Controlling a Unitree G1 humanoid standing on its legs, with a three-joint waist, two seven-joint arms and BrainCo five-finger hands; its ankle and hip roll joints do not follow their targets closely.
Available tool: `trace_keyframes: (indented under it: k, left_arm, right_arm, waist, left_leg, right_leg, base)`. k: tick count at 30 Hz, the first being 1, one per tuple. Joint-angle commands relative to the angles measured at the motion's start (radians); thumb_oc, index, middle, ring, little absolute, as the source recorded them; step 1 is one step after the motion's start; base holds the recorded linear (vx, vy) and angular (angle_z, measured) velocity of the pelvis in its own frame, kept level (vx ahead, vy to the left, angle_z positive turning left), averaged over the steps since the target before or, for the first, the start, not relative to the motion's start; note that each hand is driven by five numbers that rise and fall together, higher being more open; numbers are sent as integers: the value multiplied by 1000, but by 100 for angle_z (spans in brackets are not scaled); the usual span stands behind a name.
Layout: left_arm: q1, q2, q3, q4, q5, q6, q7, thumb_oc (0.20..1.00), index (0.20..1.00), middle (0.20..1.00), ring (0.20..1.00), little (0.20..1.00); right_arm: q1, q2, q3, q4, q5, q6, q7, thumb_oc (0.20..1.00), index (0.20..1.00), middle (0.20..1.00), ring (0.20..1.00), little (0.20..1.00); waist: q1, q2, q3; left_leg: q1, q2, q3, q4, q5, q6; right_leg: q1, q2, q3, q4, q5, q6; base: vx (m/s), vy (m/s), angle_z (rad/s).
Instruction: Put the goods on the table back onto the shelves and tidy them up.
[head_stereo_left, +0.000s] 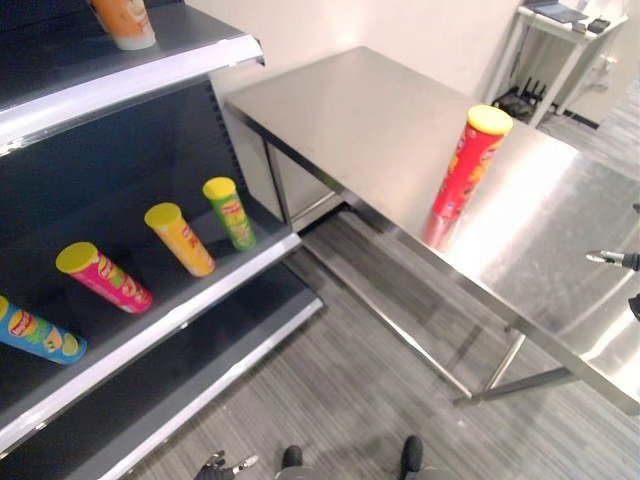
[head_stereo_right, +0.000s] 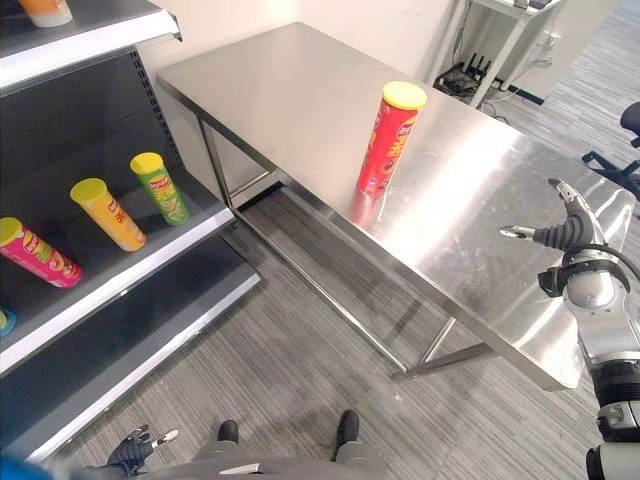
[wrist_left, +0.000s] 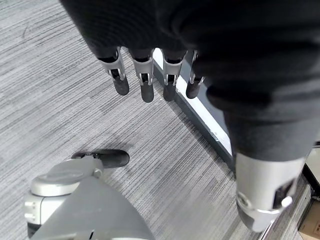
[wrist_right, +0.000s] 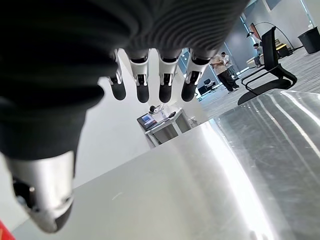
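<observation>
One red can (head_stereo_right: 390, 138) stands upright on the worktop (head_stereo_right: 300, 90), untouched; other cans already stand on the shelf (head_stereo_left: 190, 300); right hand (head_stereo_right: 566, 232) hovers over the worktop's near end, fingers straight, empty; left hand (wrist_left: 150, 80) hangs low, relaxed; next: reach right hand across, wrap the can mid-body.

my right robot hand (head_stereo_right: 572, 232) has silver fingers with dark tips, a dark ribbed cover over its back and wrist, and a silver-grey jointed forearm below. my left robot hand (wrist_left: 150, 75) looks the same: black ribbed cover, silver fingers, rounded dark tips, stubby silver thumb.
</observation>
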Motion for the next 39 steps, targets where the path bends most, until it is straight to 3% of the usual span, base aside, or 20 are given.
trace_keyframes:
  k: [1,10,26,39]
  left_arm:
    - [-68,21,-19,70,11,-8,10,1000,1000,1000,1000,1000]
    - [-56,24,-44,44,-4,-10,9,1000,1000,1000,1000,1000]
    - [-21,65,-65,-12,-44,-17,-2,1000,1000,1000,1000,1000]
    - [-2,49,-58,-23,-50,-21,-7,1000,1000,1000,1000,1000]
  right_arm:
    - [-118,-132,4,5,22,-39,-37,1000,1000,1000,1000,1000]
    - [-238,-166,89,69,56,-49,-36,1000,1000,1000,1000,1000]
    - [-594,-197,371,210,131,-50,4,1000,1000,1000,1000,1000]
    - [-543,-210,359,156,139,-61,26,1000,1000,1000,1000,1000]
  waist:
    - [44,-17,-8]
    - [63,-22,-8]
    - [131,-9,2]
    - [143,-9,7]
  left_leg:
    - [-20,67,-100,5,-5,-47]
    - [-31,69,-115,6,3,-52]
    - [-95,55,-192,3,43,-66]
    - [-115,46,-216,3,46,-71]
  right_leg:
    - [82,-75,-96,17,-96,73]
    - [90,-71,-112,17,-103,70]
    - [115,-60,-193,17,-127,54]
    - [125,-58,-223,17,-133,52]
  base:
    - [18,-17,12]
    - [10,-17,8]
    - [6,-28,15]
    - [1,-7,10]
